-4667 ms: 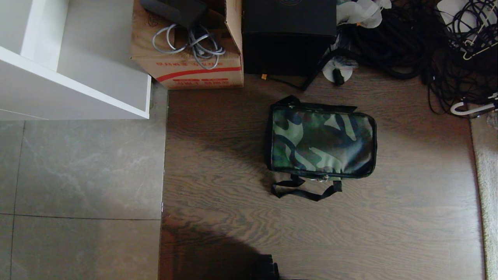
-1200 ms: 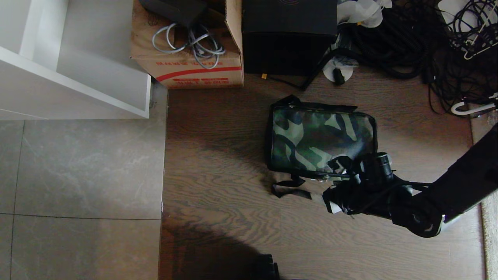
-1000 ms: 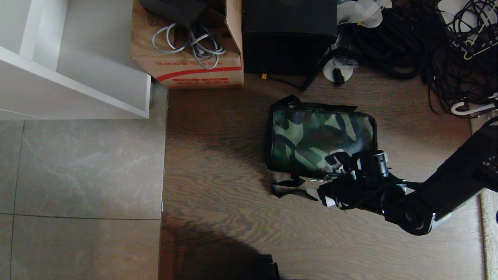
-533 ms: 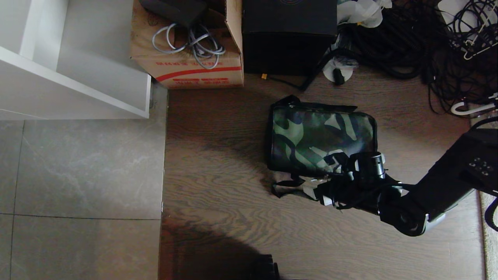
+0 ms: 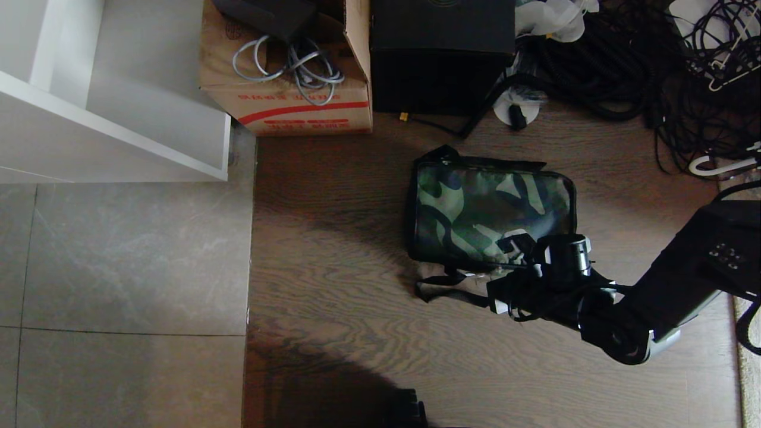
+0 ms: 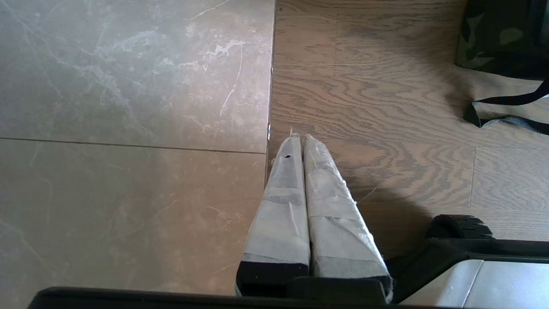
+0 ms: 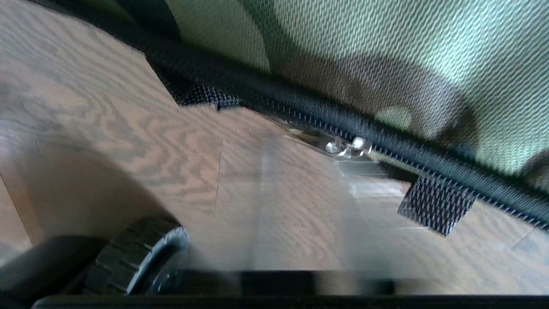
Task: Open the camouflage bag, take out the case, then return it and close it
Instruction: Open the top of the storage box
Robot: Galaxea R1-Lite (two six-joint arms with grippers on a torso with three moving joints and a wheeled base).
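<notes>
The camouflage bag (image 5: 493, 214) lies zipped shut on the wood floor, its black strap (image 5: 458, 291) looped at the near side. My right gripper (image 5: 490, 279) is low at the bag's near edge, right by the silver zipper pull (image 7: 349, 147) on the black zipper line. The case is hidden. My left gripper (image 6: 299, 137) hangs parked over the seam between tile and wood, shut on nothing, with a corner of the bag (image 6: 497, 38) off to one side.
A cardboard carton (image 5: 285, 71) with grey cables and a tall black box (image 5: 440, 59) stand beyond the bag. Tangled black cables (image 5: 654, 59) fill the far right. A white shelf unit (image 5: 119, 119) stands at the far left, and a rug edge (image 5: 749, 297) runs along the right.
The right arm has come in from the right to the bag's near edge. Over the last second its gripper crept slightly left along that edge. The bag has not moved.
</notes>
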